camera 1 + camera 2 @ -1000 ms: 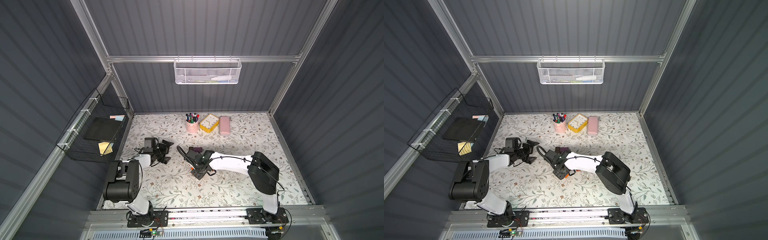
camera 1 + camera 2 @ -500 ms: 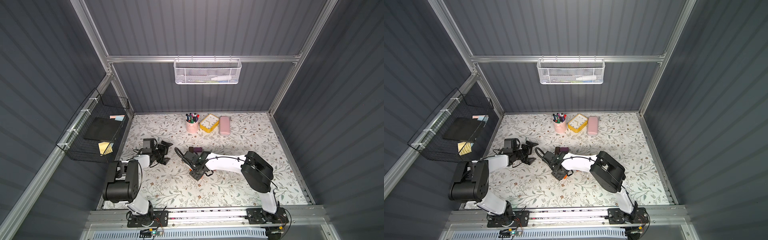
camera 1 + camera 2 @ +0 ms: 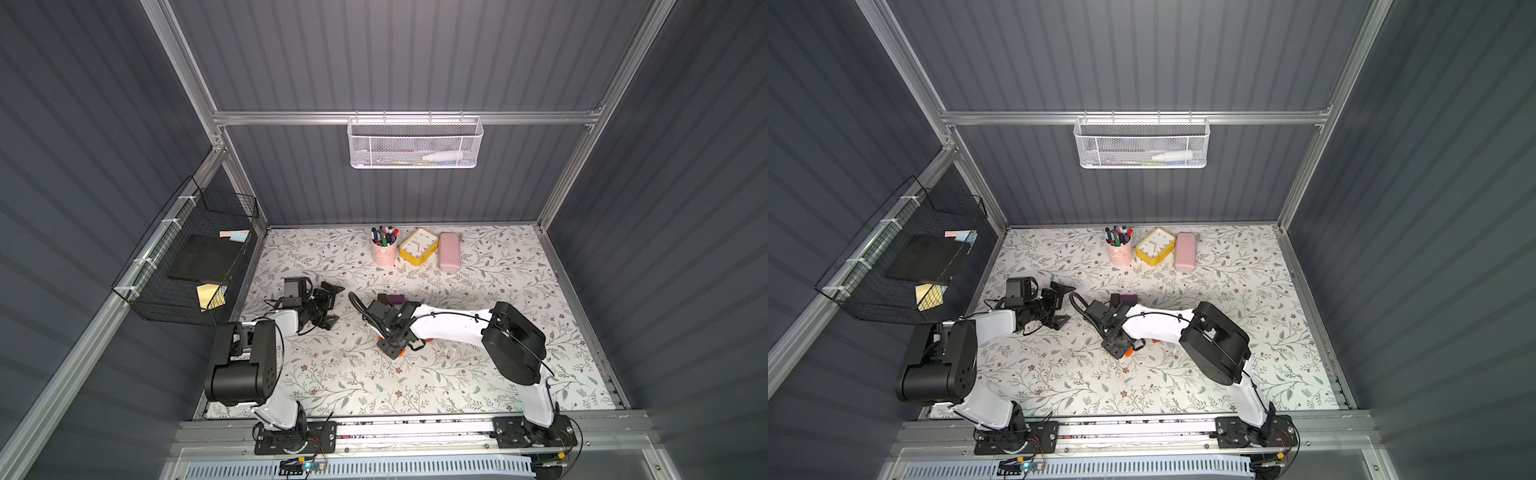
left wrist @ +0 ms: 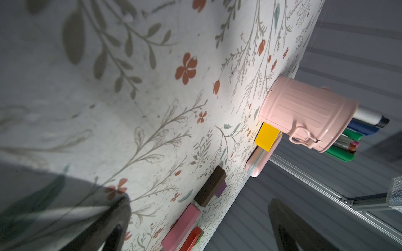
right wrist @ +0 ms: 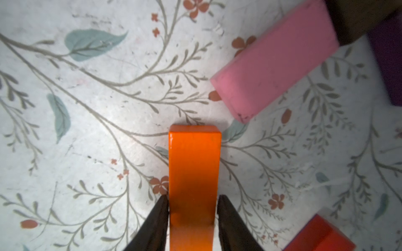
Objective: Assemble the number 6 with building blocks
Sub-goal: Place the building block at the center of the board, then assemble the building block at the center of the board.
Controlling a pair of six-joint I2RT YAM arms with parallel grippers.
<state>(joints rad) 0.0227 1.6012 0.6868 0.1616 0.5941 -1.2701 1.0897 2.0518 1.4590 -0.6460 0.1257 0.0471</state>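
My right gripper [image 5: 192,196] points down at the mat, and the long orange bar [image 5: 194,163] lies flat between its jaws. Thin gaps show on both sides of the bar, so the jaws stand slightly open. Beyond the bar's end lie the pink block [image 5: 276,60], the dark brown block [image 5: 359,17] and the purple block [image 5: 389,54]; a red block [image 5: 319,234] sits off to one side. In both top views the right gripper [image 3: 392,347] [image 3: 1119,349] hides most blocks; only the purple and dark brown blocks show well. My left gripper [image 3: 332,304] [image 4: 199,201] hangs wide open and empty, left of the blocks.
At the back of the floral mat stand a pink pen cup [image 3: 384,251], a yellow clock [image 3: 419,246] and a pale pink case [image 3: 449,251]. A black wire basket [image 3: 187,257] hangs on the left wall and a white mesh basket [image 3: 415,143] on the back wall.
The right arm has shifted slightly left with the orange bar, and its jaws have parted a little from the bar. The left arm has not moved.
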